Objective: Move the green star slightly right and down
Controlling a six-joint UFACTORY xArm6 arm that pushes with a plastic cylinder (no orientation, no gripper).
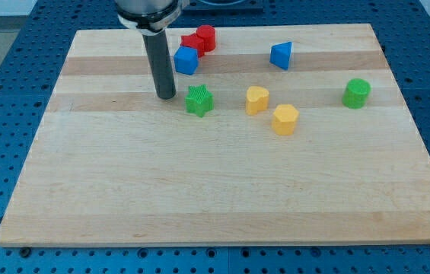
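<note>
There are no jaws here, so nothing is held; my tip [167, 96] rests on the tabletop [199, 198] just to the view's left of the green star [199, 100], slightly above it, seemingly a hair apart. That side suits a push right and down. Further right sit a yellow heart [256, 100], a yellow block [285, 119] and a green cylinder [357, 93]; blue and red blocks lie above.

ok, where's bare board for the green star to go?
Bare: everything below the green star and yellow blocks to the board's bottom edge. Crowded: top, around the red and blue blocks. My tip sits just left of the star.
</note>
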